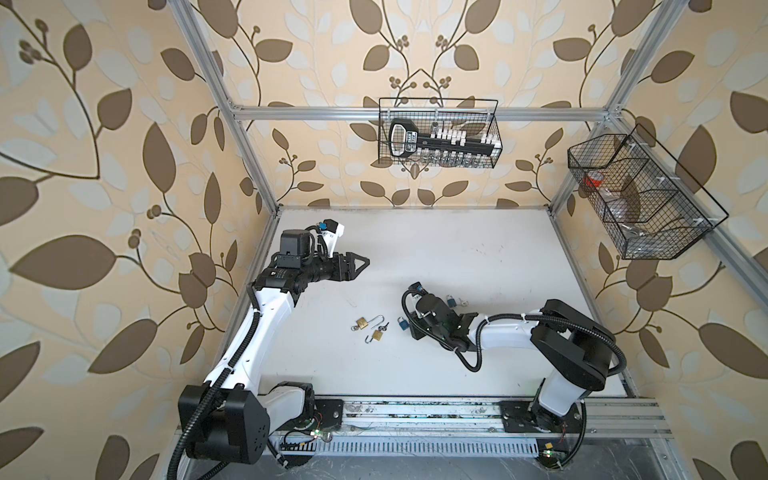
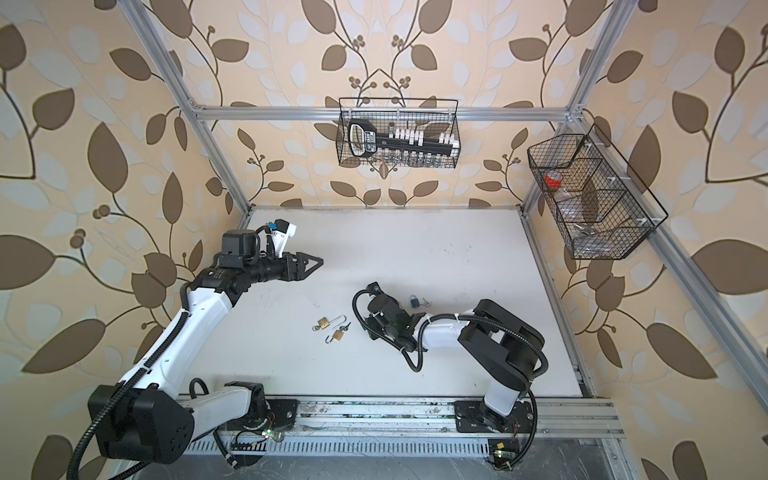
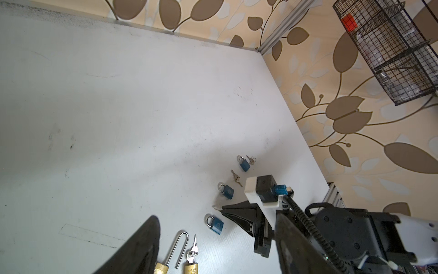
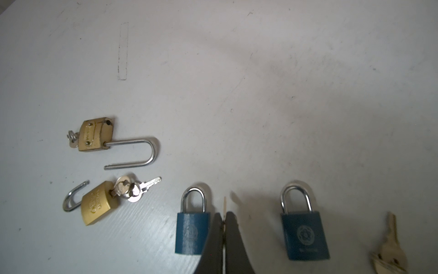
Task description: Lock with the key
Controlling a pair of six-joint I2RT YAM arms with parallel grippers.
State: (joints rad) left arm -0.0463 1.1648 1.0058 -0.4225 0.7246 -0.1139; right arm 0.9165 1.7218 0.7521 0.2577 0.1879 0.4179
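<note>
Presently the key shows only as a thin pale sliver, edge-on, pinched in the right end effector, whose jaws stand almost together; I take it for a key blade but cannot be sure. It sits low over the desk, between the first blue padlock and the second blue padlock, touching neither. Both have their shackles seated. The third blue padlock lies farther off, also shut, with small keys just beside it. Loose keys lie near the second one. Judgement: the blue locks look done and the brass pair is what is left. The short brass padlock has its shackle swung open and ringed keys in its keyway. The long-shackle brass padlock is open too, its free leg clear of the body. The next move likely calls for parting with the held key, then steadying a brass body while the shackle is pressed home and its key turned, which is work for two arms. The left end effector hovers well apart, wide and empty. In the way: the blue locks crowd the right end effector's sides, and the long shackle lies just beside the ringed keys. Wire baskets on the walls are no hindrance.
</note>
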